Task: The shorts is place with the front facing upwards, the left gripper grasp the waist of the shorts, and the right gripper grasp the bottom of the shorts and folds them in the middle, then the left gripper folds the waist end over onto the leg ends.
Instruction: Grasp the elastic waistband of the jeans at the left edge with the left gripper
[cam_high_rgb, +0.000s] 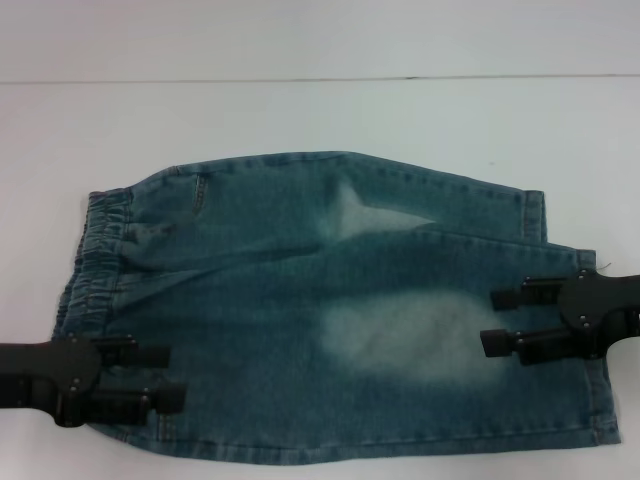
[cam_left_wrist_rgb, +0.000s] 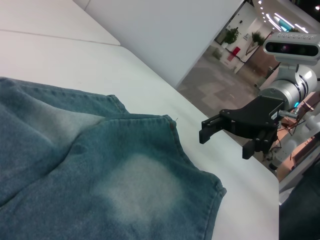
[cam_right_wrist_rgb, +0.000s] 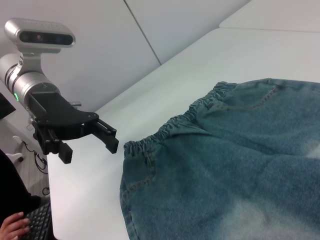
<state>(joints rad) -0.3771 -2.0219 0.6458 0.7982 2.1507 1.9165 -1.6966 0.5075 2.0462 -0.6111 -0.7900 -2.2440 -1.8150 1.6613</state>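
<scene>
Fingers (cam_high_rgb: 165, 354) of both grippers gape apart above the shorts (cam_high_rgb: 330, 310): left gripper (cam_high_rgb: 168, 376) over the waist, right gripper (cam_high_rgb: 496, 320) over the hems.

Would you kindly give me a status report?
Left gripper open at waist. Right gripper open at hems. Shorts flat on table, ungrasped. Nothing obstructing.

Lighting even, bright, diffuse from overhead. White table (cam_high_rgb: 320, 110) slightly washed out. Faint soft shadows only. Head view mildly soft; ceiling lights (cam_left_wrist_rgb: 280, 15) glare upper right in left wrist view.
</scene>
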